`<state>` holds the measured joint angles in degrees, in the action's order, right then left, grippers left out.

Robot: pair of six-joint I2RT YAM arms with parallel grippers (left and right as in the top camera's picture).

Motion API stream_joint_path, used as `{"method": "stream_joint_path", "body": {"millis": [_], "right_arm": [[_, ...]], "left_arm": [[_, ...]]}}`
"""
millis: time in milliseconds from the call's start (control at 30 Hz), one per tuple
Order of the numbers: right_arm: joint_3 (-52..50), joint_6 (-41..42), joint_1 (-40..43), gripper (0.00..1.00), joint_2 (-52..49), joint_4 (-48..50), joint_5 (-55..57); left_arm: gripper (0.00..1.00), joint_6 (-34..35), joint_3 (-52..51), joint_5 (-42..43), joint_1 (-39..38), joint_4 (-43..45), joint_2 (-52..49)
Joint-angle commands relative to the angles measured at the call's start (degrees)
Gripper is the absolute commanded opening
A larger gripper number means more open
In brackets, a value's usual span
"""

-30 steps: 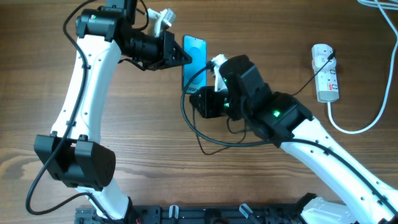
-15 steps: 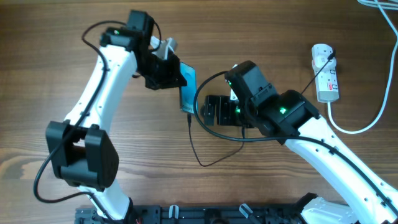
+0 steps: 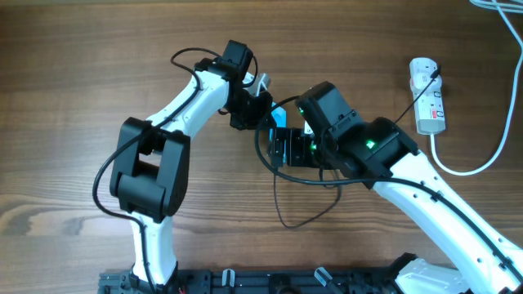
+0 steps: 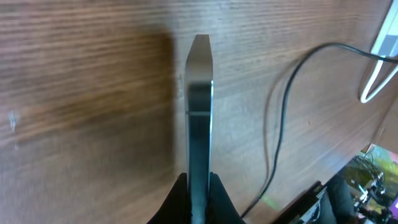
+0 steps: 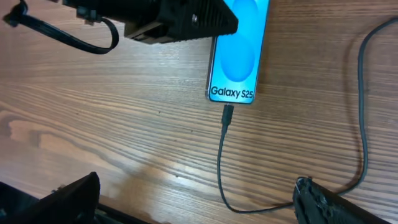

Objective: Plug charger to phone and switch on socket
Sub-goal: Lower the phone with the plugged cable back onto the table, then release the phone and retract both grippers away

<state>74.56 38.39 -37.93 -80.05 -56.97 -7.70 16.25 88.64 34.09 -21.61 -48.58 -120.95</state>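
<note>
Wood-grain table [image 3: 73, 73] surface is seen beneath both arms. All positions below are referred to the phone [image 5: 239, 50].

The phone is gripped by the left gripper [image 4: 199, 186]. Its jaws are closed on the two flat faces of the phone, which is seen edge-on in the left wrist view, with the silvery edge running away from the camera. In the right wrist view the cyan screen is turned toward the camera and the black text is located at the lower end. The upper end is covered by the black body of the left gripper. Whether the phone is raised off the table cannot be told.

The charger [image 5: 219, 168] is led away from the lower end of the phone as a thin black cable, which curves downward and then off to the right. Its plug tip [image 5: 228, 116] is set against the middle of the phone's lower edge; full seating cannot be confirmed.

The right gripper [image 5: 198, 186] is positioned below the phone's lower end with its jaws spread wide. Nothing is held between the fingers [image 5: 74, 196]; the cable is laid on the table in the gap.

The socket [image 3: 429, 102] is located well apart from the phone, to its right in the overhead view. A black plug [image 3: 431, 77] is inserted in it, and a white cord [image 3: 482, 163] is led away from it. The switch position cannot be read.
</note>
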Motion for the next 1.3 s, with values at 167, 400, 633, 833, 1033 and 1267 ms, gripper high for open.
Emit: {"method": "stream_joint_path", "body": {"millis": [167,400,633,833,1033,1267], "right_arm": [[0.85,0.63,-0.07,1.00,-0.63,-0.02,3.43],[0.85,0.72,-0.07,1.00,-0.63,0.22,3.41],[0.85,0.74,-0.07,1.00,-0.63,0.11,3.43],[0.85,0.81,-0.07,1.00,-0.63,-1.46,3.80],[0.85,4.55,3.56,1.00,-0.63,-8.24,14.25],[9.60,-11.63,37.22,1.00,-2.62,-11.67,2.10]], "left_arm": [[0.04,0.98,0.07,0.55,0.17,5.29,-2.91],[0.12,0.92,0.04,-5.44,0.17,4.61,-3.63],[0.30,0.48,0.04,-10.45,0.17,3.04,-3.63],[0.42,0.52,0.07,-13.27,0.24,1.73,-3.61],[0.53,0.42,4.57,-13.62,5.33,-8.13,4.63],[1.00,-0.79,8.41,-27.34,7.58,-14.67,33.14]]}}
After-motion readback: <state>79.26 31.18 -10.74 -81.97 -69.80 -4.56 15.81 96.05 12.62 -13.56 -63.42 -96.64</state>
